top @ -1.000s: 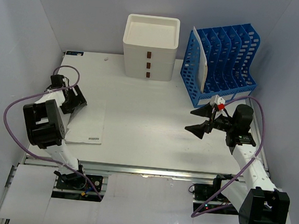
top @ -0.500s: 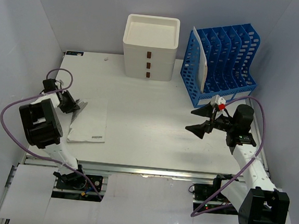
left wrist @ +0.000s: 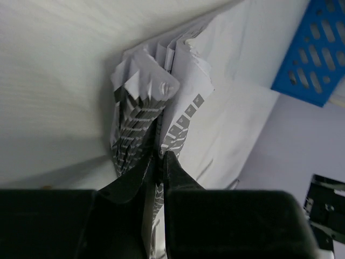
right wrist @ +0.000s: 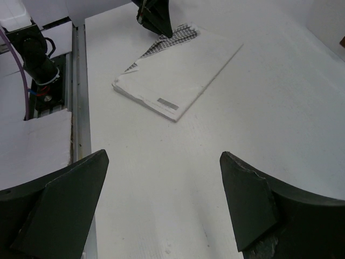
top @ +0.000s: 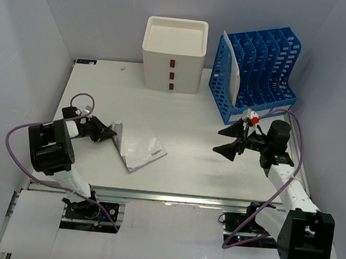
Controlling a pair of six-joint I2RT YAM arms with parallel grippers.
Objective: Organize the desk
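Left wrist view: the left gripper point(left wrist: 159, 155) has its jaws clenched on a corner of a booklet point(left wrist: 221, 118). The fanned, printed page edges are pinched between the two black fingers point(left wrist: 129, 181). In the top external view this arm reaches low over the near left part of the tabletop point(top: 187, 109). The booklet lies askew there, its gripped corner pointing left and the rest of it flat on the surface. A small label strip shows near its near right edge.

The right gripper point(top: 220, 142) hangs above the right half of the tabletop. Its jaws are spread wide with nothing between them. They point left toward the booklet and are well apart from it.

The tabletop is a wide, flat, matte white rectangle. It is boxed in by pale grey-lilac walls point(top: 98, 14) on the left, back and right. A metal rail point(top: 167, 197) runs along its near edge, just above the arm bases.

A cream drawer box point(top: 174, 54) with three small brown pulls stands at the middle of the far edge. Just beside it on the right stands a blue slotted file rack point(top: 260, 70). A white sheet point(top: 232, 65) stands upright in the rack's leftmost slot. The right gripper hovers near the front of the rack. A purple cable point(top: 13, 135) loops out from the left arm.
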